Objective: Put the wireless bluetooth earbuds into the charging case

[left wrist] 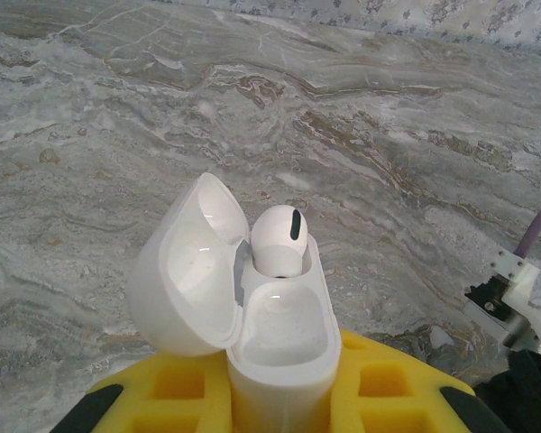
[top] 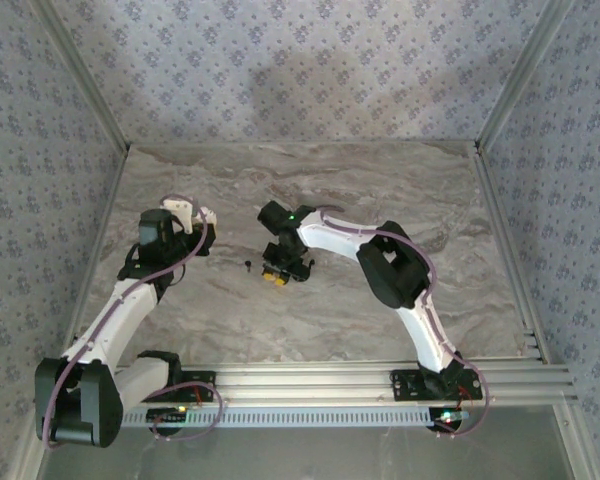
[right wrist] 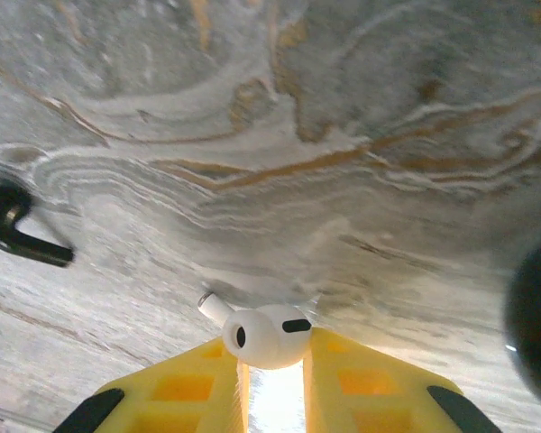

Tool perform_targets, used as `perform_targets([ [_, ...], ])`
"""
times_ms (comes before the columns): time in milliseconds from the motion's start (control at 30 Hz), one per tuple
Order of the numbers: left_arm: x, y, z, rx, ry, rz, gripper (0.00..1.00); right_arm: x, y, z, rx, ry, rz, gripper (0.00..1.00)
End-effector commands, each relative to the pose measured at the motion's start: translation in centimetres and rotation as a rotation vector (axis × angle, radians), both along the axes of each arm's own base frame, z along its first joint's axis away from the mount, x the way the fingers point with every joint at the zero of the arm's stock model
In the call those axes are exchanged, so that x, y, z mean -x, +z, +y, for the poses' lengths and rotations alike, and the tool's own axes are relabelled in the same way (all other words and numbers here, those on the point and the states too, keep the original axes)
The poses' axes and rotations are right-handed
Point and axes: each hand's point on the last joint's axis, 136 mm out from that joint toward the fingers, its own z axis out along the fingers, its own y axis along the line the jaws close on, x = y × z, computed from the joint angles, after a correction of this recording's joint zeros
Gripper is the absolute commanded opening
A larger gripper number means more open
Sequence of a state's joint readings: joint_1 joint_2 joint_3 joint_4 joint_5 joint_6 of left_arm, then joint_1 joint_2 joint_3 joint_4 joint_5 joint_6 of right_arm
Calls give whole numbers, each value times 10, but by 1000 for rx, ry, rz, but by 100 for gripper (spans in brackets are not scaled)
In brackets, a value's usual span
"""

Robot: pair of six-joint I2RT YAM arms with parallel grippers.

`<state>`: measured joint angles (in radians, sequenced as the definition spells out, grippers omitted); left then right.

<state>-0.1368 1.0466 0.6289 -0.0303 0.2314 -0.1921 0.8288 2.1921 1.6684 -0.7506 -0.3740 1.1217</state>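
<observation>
Gripping a white earbud [right wrist: 263,336] between its yellow fingertips, the right gripper [right wrist: 272,383] hangs low over the marble-patterned table [right wrist: 361,135]. Its jaws stand narrow, pinched on the rounded bulb of the bud. The short stem sticks out toward 10 o'clock in the right wrist view, so the bud's long axis lies nearly flat along the surface. Whether the bud touches the table cannot be told. A black earbud-shaped piece [right wrist: 18,225] lies on the table at 9 o'clock, apart from the grip.

The left gripper [left wrist: 279,401] has its jaws drawn narrow on the base of the charging case [left wrist: 284,347], whose open mouth faces the left wrist camera. The lid [left wrist: 185,271] is swung back toward 10 o'clock. A seated earbud [left wrist: 279,239] fills the far socket at 12 o'clock; the near socket, at 6 o'clock from it, is empty.

From the top camera, the case lies at about 10 o'clock from the right gripper, near but apart, with bare table between. The right arm carries the bud, so it is likely the one to travel. The move probably turns on swinging the stem to point into the empty socket before lowering.
</observation>
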Motion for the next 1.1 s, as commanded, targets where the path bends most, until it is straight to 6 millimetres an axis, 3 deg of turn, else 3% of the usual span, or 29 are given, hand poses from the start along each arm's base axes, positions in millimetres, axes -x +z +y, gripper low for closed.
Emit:
perform_targets([
  [0,0,8,0,3,-9,-35,13,14,7,-21,34,80,-2,21],
  [433,1,7,-5,22,-32,-28,13,60,22,-54,-20,441,-36,20],
  [733,1,5,-8,27,-48,-19,13,86,21,-101,11,785,-9,20],
  [1067,1,4,-8,25,-48,-15,13,83,9,-132,90,949,66,20],
])
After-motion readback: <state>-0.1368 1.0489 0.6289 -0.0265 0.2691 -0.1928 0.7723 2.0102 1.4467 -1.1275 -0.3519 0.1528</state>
